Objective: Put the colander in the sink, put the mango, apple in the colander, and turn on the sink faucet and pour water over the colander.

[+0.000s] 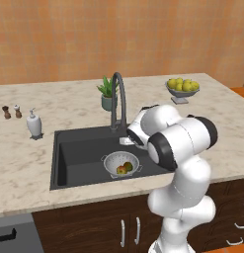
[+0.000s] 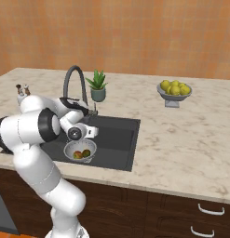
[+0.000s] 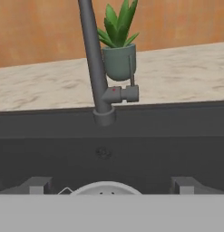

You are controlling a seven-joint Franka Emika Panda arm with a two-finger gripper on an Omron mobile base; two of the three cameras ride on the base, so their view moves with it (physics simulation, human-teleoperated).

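Left of the sink (image 1: pixel 69 153), on the counter (image 1: pixel 24 163), stand two small shakers (image 1: pixel 11 111) and a soap dispenser (image 1: pixel 34 123). Inside the sink, near its front wall, sits the colander (image 1: pixel 121 164) with the mango (image 1: pixel 128 166) and the apple (image 1: pixel 121 170) in it. The gripper (image 3: pixel 111 188) hangs over the sink with its fingers wide apart and nothing between them, facing the sink faucet (image 1: pixel 118 99) behind the sink. A potted plant (image 1: pixel 109 94) stands behind the faucet, and a fruit bowl (image 1: pixel 182 89) is far right of the sink.
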